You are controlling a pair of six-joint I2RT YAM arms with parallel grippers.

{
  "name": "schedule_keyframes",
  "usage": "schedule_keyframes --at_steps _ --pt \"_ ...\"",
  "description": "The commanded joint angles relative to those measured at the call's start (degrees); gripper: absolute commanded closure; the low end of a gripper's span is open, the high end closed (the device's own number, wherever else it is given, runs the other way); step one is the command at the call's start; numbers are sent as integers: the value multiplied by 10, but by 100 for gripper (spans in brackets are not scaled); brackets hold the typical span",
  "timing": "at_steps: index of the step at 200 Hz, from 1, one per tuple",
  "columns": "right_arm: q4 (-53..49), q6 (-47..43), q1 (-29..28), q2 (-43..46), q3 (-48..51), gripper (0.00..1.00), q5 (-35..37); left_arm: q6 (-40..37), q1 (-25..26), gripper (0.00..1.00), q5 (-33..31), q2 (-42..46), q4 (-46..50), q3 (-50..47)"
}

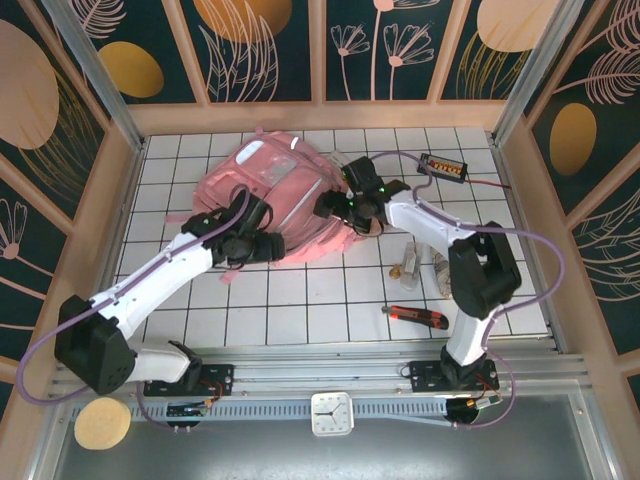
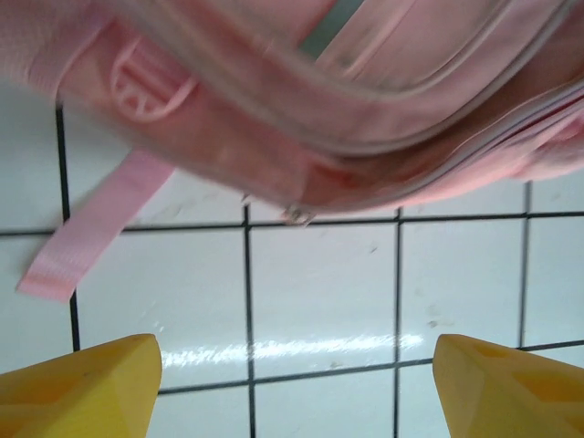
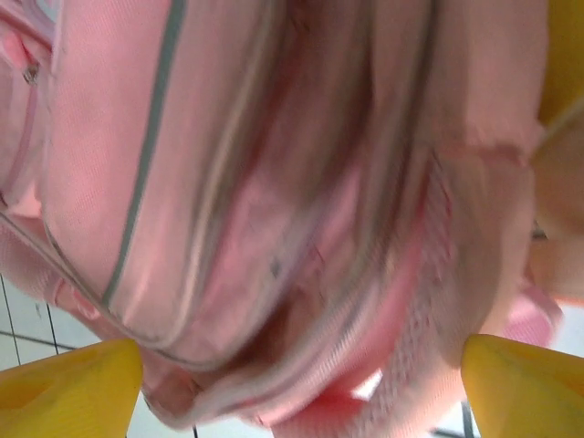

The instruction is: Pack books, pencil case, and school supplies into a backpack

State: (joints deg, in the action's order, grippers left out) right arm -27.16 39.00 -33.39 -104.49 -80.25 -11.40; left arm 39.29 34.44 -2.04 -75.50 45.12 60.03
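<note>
The big pink backpack [image 1: 275, 190] lies on the white tiled table, left of centre at the back. My left gripper [image 1: 268, 246] hovers at its near edge. In the left wrist view this gripper [image 2: 297, 374] is open over bare tile, with the backpack's zipped edge [image 2: 383, 137] and a loose strap [image 2: 91, 228] just beyond it. My right gripper [image 1: 335, 206] is at the backpack's right side. Its yellow fingers stand wide open [image 3: 301, 388] against blurred pink backpack fabric [image 3: 274, 201]. Small clear and silvery school supplies [image 1: 410, 262] lie right of the backpack. The books and pencil case are hidden.
A red-and-black cutter [image 1: 415, 316] lies near the right arm's base. A black wired box with orange buttons [image 1: 443, 165] sits at the back right. Wooden walls [image 1: 320, 115] fence the table. A yellow patch [image 3: 568, 55] shows at the right wrist view's edge.
</note>
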Motion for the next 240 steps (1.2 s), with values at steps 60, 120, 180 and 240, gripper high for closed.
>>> schedule_keyframes --at_steps 60,120,180,240 --pt "-92 -55 17 -107 -89 32 20 9 -10 24 -7 51 -37 -88" --pt "-88 -32 17 -86 -138 100 1 0 -11 24 41 55 -133 -142" --pt "-189 -39 41 -110 -306 100 -47 -67 -47 38 117 11 -254 -143" --pt "-288 -57 55 -136 -447 100 -73 -90 -137 41 260 -7 -365 -114"
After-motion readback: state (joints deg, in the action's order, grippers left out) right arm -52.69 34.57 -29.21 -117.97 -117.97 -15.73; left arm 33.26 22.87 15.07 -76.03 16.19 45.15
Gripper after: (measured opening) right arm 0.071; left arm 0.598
